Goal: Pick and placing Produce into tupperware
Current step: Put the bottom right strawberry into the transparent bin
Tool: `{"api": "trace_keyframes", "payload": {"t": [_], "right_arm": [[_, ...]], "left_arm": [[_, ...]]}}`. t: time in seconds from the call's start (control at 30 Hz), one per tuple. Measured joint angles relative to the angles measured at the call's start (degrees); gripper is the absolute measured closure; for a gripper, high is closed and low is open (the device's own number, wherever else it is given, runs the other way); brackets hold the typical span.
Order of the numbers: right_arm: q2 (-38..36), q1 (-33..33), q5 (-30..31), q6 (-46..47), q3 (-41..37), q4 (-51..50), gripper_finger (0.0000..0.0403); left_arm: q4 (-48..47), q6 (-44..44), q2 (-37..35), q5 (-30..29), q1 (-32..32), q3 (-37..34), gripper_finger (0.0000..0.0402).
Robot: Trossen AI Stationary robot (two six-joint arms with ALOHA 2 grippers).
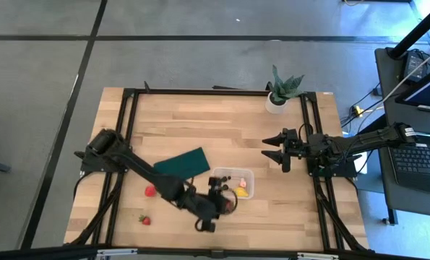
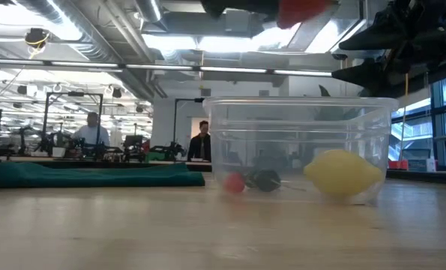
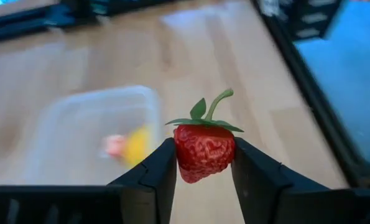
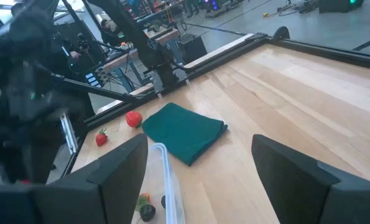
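My left gripper (image 1: 224,203) hangs at the near left corner of the clear tupperware (image 1: 234,184), shut on a red strawberry (image 3: 203,148). The low view shows that strawberry (image 2: 300,9) above the tub's rim. On the tub's floor (image 2: 297,150) lie a yellow lemon (image 2: 342,172), a red round fruit (image 2: 234,182) and a dark berry (image 2: 266,180). Two more strawberries (image 1: 150,190) (image 1: 144,219) lie on the table left of the tub. My right gripper (image 1: 274,149) waits open, to the tub's far right. My left gripper pinches the strawberry by its two sides (image 3: 180,152) between both fingers (image 3: 157,177), at their free ends. The fruit is lifted clear of the table, with its green leaves and stem (image 3: 212,109) pointing away from the gripper.
A dark green flat pad (image 1: 186,162) lies just left of and beyond the tub. A potted plant (image 1: 280,90) stands at the far edge. Black frame rails (image 1: 312,180) run along the table's sides. Bare wood lies between the tub and the plant. People stand in the room behind.
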Motion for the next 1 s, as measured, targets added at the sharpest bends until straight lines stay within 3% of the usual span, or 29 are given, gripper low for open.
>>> {"api": "trace_keyframes", "payload": {"t": [0.2, 0.37, 0.53, 0.63, 1.0], "right_arm": [[0.00, 0.00, 0.00, 0.48, 0.02, 0.29, 0.0114], [0.00, 0.00, 0.00, 1.44, 0.02, 0.26, 0.0114], [0.00, 0.02, -0.12, 1.52, 0.02, 0.32, 0.0114], [0.00, 0.02, -0.15, 1.40, 0.02, 0.29, 0.0114], [0.00, 0.02, -0.17, 1.29, 0.02, -0.18, 0.0114]], "left_arm": [[-1.78, -0.25, -1.91, -0.18, 5.53, -0.02, 0.0278], [-4.94, -5.44, -1.24, 0.39, 9.77, -0.07, 0.0260], [-6.42, -10.84, -1.26, 8.78, 13.09, -0.11, 0.0253], [-6.63, -12.47, -1.26, 11.15, 13.81, -0.11, 0.0257], [-5.29, -12.33, -1.26, 10.26, 13.85, -0.11, 0.0240]]}}
